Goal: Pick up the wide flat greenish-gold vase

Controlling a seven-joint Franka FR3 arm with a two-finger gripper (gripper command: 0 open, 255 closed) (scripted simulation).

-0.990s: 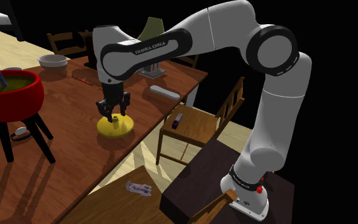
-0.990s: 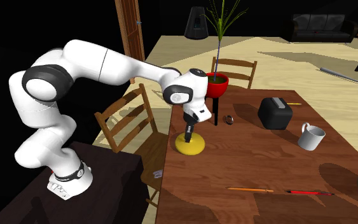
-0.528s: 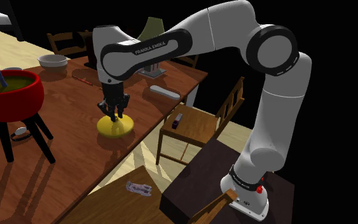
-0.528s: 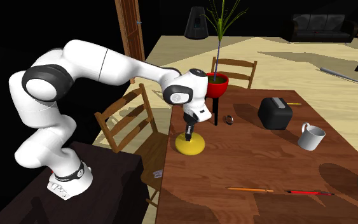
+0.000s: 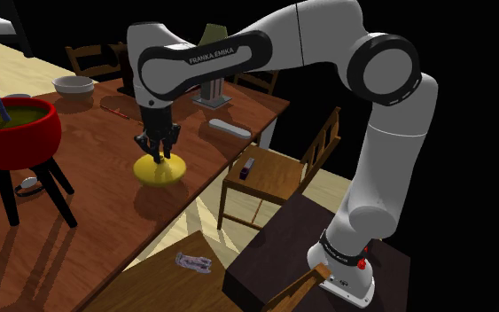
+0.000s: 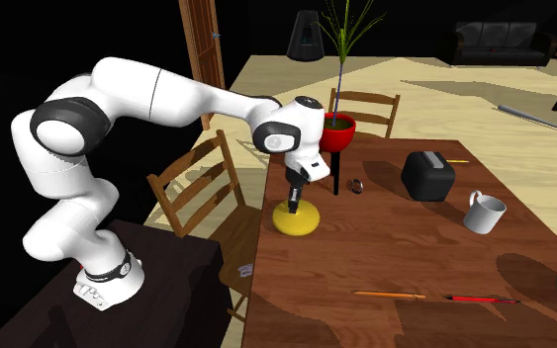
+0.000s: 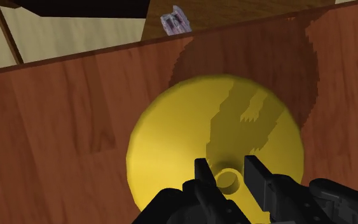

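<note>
The yellow vase (image 5: 160,171), pinched at its small neck by the gripper (image 7: 229,172) (fingers clasped on it), should be raised straight, level, off the table (image 6: 395,247) edge.

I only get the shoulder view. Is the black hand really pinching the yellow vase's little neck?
Observer: Yes. In the wrist view the gripper has one finger on each side of the short neck of the yellow vase, clasping it.
Operator: Is anything on the table that I can't see?
Observer: In the second exterior view a white mug stands near a black box.
Operator: What grows in the red pot?
Observer: A tall thin green plant with long leaves at the top.
</note>
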